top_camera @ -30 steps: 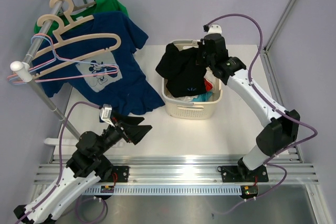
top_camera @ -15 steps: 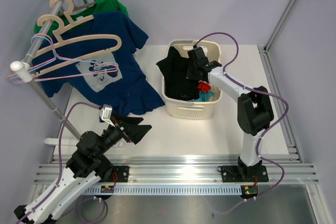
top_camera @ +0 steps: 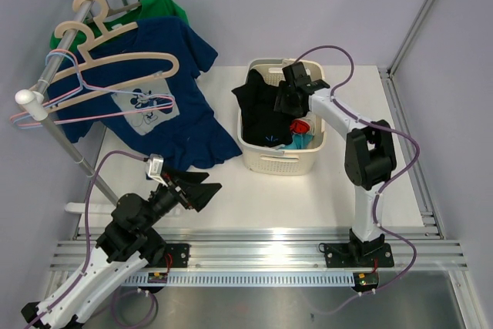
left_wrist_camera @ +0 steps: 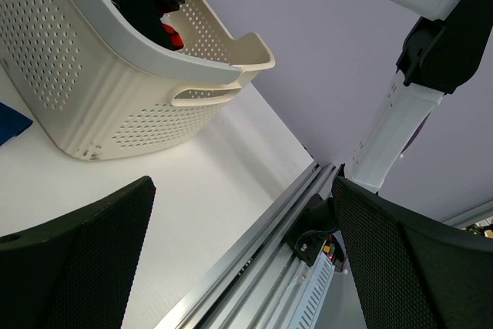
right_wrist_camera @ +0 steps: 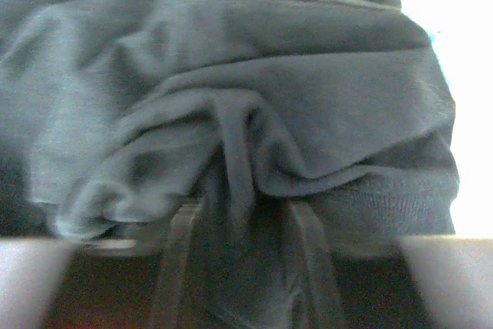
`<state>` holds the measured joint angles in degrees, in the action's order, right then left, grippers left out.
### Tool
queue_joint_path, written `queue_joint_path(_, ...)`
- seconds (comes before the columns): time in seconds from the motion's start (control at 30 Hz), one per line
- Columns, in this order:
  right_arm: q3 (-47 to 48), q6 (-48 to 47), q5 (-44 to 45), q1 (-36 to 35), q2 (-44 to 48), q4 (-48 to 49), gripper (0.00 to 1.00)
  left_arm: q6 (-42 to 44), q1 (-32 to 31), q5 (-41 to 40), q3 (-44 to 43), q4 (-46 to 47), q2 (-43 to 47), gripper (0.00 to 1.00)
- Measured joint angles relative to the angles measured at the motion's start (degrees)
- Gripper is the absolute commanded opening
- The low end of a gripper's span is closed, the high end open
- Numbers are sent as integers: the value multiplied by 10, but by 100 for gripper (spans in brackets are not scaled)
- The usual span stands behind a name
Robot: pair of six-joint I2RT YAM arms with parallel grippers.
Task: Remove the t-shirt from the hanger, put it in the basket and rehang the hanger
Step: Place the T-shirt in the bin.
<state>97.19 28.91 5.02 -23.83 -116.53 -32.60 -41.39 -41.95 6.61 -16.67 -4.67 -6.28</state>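
Lilac walls box in a white table (top_camera: 231, 213). From above, a blue t-shirt (top_camera: 185, 59) hangs at the rack (top_camera: 46, 82), while the black t-shirt (top_camera: 262, 109) lies in the basket (top_camera: 281, 166) — off any hanger — with the right gripper (top_camera: 293, 98) down on it. At the left wrist, the left gripper (left_wrist_camera: 243, 190) gapes wide and empty above the table. At the right wrist, narrow fingers (right_wrist_camera: 179, 260) open over a dark fold — so the grasp and removal are still to come.

White link shells & black joints are seen on left arm (top_camera: 123, 225) & right arm (top_camera: 339, 117). Purple cables (top_camera: 327, 47) are run along each; left gripper (left_wrist_camera: 243, 190) is fitted w/ black mesh-textured fingers (left_wrist_camera: 85, 267).
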Motion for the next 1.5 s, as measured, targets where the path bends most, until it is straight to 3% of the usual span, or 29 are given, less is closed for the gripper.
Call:
queue_joint_path(0.1,14,-21,-2,7,11,-34,65,0,0,-2,0,0,6,99)
queue_joint_path(0.23,59,-49,-10,7,35,-90,64,3,0,-5,0,0,7,99)
queue_joint_path(0.47,94,-73,-91,-1,94,-54,64,6,0,-8,0,0,7,99)
queue_joint_path(0.8,177,-142,-55,-123,63,-37,57,9,0,-16,0,-9,7,99)
queue_joint_path(1.23,287,-216,56,-184,-44,-79,60,10,0,-22,0,-18,8,99)
queue_joint_path(1.5,315,-238,120,-202,-84,-102,52,11,0,-25,0,-25,15,99)
